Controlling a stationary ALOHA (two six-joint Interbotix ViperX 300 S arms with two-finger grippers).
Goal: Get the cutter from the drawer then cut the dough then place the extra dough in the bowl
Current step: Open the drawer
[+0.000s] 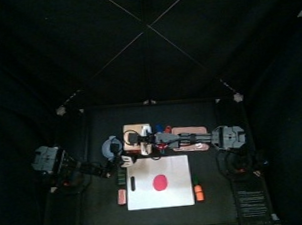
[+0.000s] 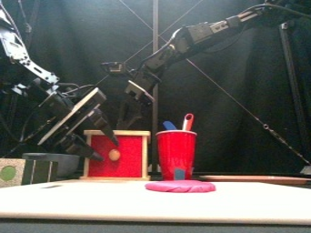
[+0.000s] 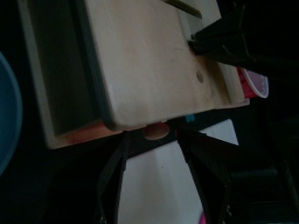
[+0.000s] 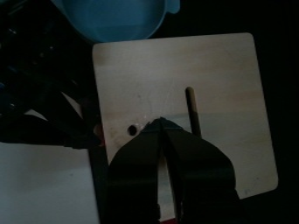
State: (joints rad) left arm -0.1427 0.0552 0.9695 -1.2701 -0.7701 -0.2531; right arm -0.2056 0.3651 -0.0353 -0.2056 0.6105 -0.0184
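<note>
on the bench [image 1: 90, 216], broadest first: white board [image 1: 183, 167] at the front, carrying the flat red dough [image 2: 180, 187]. behind the board, wooden box [image 3: 140, 61], red drawer front [image 2: 127, 162] shut and turned toward the front. beside the box on the left arm's side, blue-grey bowl [image 4: 117, 17]; on the other side, red cup [image 2: 176, 155] with a blue and a red toy knife. no cutter anywhere in sight; presumably inside the shut drawer, so the first step not yet done.

right tool [image 4: 163, 128]: narrow, jaws drawn together on nothing, tips down on the box's top near the slot, seemingly pinning the box. left tool [image 3: 152, 142]: wide, empty, level with the drawer front.

risks, by judgement only: dragging the whole box toward the board instead of sliding the drawer out, given too light a press from the right tool; nipping only the knob's edge and slipping off on the pull, given a poorly centred close; knocking the red cup over with a swinging box.

smallest last: drawer knob [image 3: 155, 131], between the left tool's spread jaws near their tips, not yet pinched. hidden cutter, by that reckoning, just behind the red front, beyond those tips.
</note>
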